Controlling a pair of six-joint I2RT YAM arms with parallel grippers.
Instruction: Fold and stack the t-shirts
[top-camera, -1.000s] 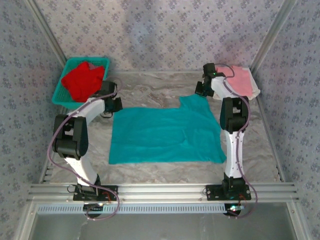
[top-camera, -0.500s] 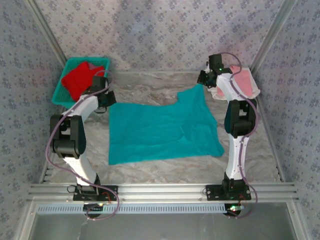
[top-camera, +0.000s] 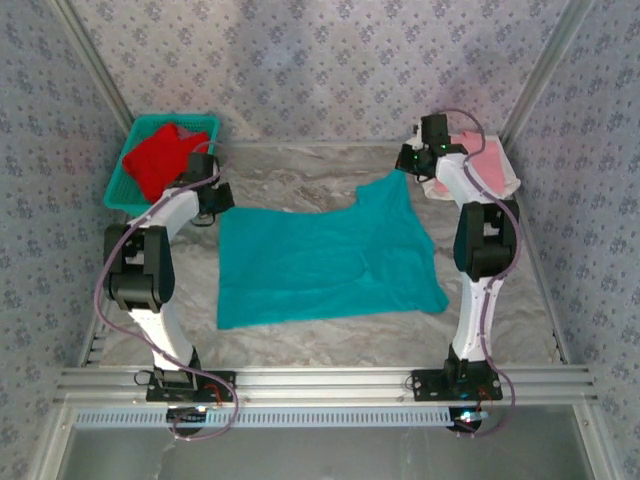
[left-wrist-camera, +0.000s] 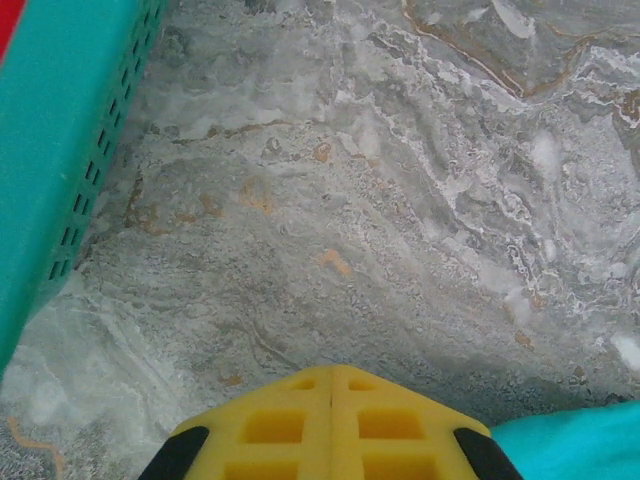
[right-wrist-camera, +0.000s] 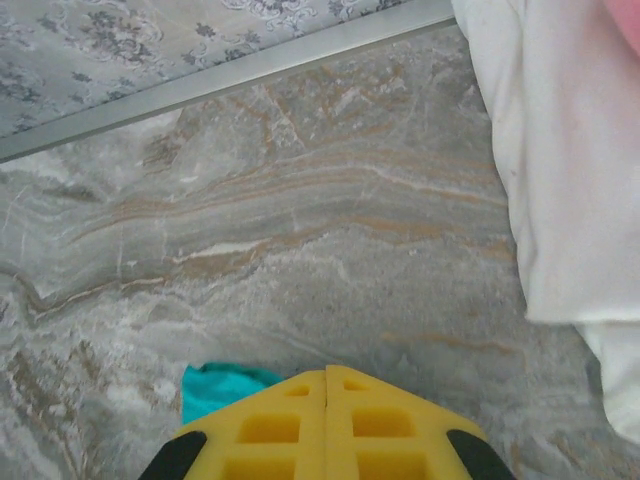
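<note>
Your right gripper (right-wrist-camera: 327, 376) is tugging a corner of the teal shirt (top-camera: 320, 265) farther toward the bench's (top-camera: 300, 185) far-right corner, jaws pinching it, the rest lying mid-bench. Your left gripper (left-wrist-camera: 332, 372) is hovering closed near the basket (left-wrist-camera: 60, 130).

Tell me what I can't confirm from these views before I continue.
- Left claw: shut, but whether it pinches the teal t-shirt is unclear; the left wrist view's bottom edge crops the cloth, and the left arm covers it from above.
- Pink t-shirt and white t-shirt: right arm overlaps them from above; the right wrist view crops them.
- Basket: the red t-shirt hides what lies beneath.
</note>
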